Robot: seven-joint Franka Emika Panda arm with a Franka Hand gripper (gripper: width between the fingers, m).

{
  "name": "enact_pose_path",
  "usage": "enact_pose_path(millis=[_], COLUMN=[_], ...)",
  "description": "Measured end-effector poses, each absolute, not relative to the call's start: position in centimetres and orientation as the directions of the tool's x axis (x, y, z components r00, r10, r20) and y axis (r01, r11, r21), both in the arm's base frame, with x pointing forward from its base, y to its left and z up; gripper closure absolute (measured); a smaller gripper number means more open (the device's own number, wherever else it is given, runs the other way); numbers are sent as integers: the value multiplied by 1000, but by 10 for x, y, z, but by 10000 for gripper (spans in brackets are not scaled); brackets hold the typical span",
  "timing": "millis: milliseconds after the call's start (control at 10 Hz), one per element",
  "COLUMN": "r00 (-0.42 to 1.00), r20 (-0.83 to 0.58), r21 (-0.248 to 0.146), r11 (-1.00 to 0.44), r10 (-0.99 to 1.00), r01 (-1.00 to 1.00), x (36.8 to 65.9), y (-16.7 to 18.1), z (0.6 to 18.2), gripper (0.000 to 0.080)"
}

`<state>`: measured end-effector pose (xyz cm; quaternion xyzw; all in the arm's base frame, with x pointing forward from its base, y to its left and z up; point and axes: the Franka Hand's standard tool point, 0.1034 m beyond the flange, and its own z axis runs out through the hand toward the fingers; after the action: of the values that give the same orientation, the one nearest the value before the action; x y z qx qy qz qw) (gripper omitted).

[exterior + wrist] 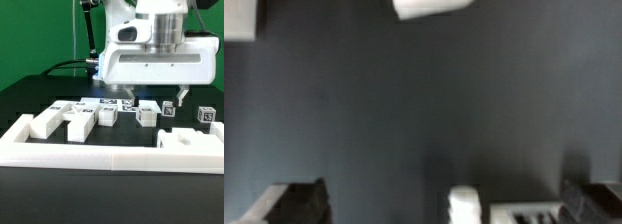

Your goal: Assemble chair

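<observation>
Overhead, the gripper [157, 100] hangs spread wide, apparently empty, above the chair parts [80, 120] lying scattered on the worktop inside the border wall [90, 152]. A pick seems pending, calling for a descent onto one part.

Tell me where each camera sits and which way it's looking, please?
Exterior view: low, outside the border wall, looking across the table at the chair parts; the arm and its open jaws show above them.
Wrist view: on the arm's wrist, facing down onto the table; both jaws' tips show at one edge.
Shared: the dark table, white chair parts, the jaws.
</observation>
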<state>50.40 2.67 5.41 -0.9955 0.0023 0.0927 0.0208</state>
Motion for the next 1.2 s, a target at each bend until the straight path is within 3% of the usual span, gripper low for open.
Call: enact_pose_path(millis=[200,800,1200], r00=[948,759,718], r20=[-319,-651,-695], r21=[-39,-53,-71], r11=[-999,-998,-997], r10=[-14,18,51], r01=[-28,-22,1], x=[483,472,474], y=[18,27,30], z=[49,40,26], gripper=[151,151,151])
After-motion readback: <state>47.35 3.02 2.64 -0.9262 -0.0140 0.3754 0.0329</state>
